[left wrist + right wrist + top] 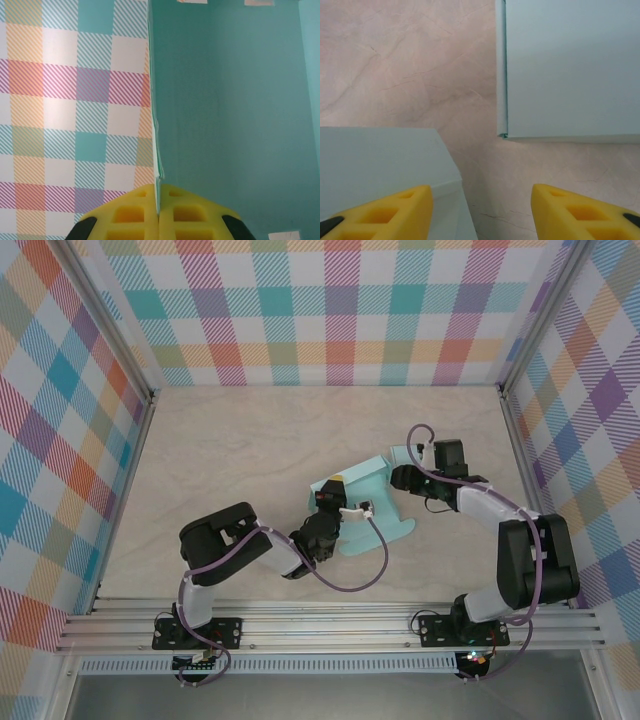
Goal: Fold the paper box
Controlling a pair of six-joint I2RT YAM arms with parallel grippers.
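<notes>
Left gripper [159,194] pinching paper box [235,110]; checked wall [75,100] behind.

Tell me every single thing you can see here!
boxes: two, light teal, middle of the table, one partly folded
table: one, pale beige with marble lines, under everything
walls: three, checked in many colours, at the left, back and right
rails: a few, silver, along the near edge
cables: two, purple, one on each arm
left arm: one, black and white, reaching to the box from the left
right arm: one, black and white, reaching to the box from the right
left tool: one, yellow fingers, shut on the edge of a box wall
right tool: one, yellow fingers, open above the table beside the box
</notes>
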